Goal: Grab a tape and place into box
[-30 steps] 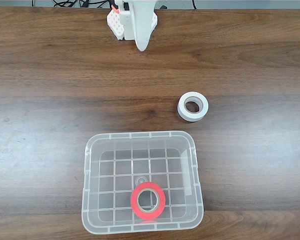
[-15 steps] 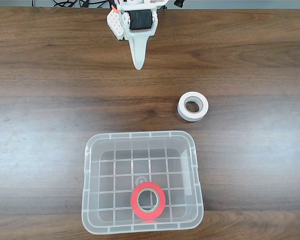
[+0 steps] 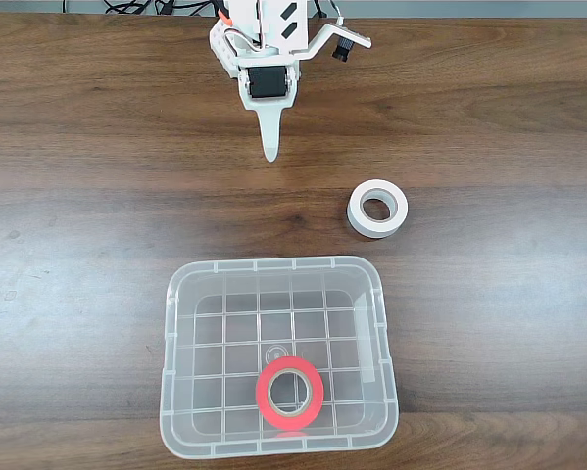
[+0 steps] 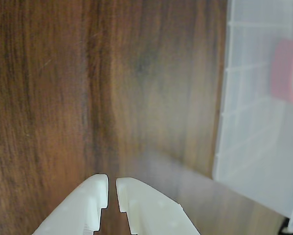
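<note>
Tape (image 3: 289,393), red roll with pale core: flat on gridded base of clear rounded box (image 3: 175,343), beside its near wall. White tape roll (image 3: 377,209) on wood-grain table (image 3: 77,196), well apart. Gripper (image 4: 112,188): fingers nearly together, empty, over bare tabletop.

One fixed camera looks straight down on the box (image 3: 278,357) from well above, my arm base at the frame's top. The camera on my wrist sits close over the table (image 4: 63,98), past my fingertips (image 4: 103,188); both views share the box (image 4: 256,122).
</note>
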Controlling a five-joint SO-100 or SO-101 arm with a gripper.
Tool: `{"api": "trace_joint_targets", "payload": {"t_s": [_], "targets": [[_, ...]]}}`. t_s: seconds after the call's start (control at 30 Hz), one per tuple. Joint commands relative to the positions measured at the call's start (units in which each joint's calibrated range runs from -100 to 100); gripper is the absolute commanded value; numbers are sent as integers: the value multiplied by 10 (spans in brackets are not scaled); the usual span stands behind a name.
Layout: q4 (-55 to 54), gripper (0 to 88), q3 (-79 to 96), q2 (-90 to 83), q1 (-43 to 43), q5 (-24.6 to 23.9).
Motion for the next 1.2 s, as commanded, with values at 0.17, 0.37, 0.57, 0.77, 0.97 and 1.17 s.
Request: {"api": "trace_joint_targets", "payload": {"t_s": [0.17, 0.37, 0.57, 0.77, 0.97, 1.17], "targets": [[19, 12, -6, -10, -5, -8], [21, 12, -6, -10, -2, -11], [21, 12, -6, -9, 3, -9], [21, 13, -6, -9, 5, -10], [21, 13, -6, -9, 5, -9], [21, 13, -6, -9, 5, -9]]}}
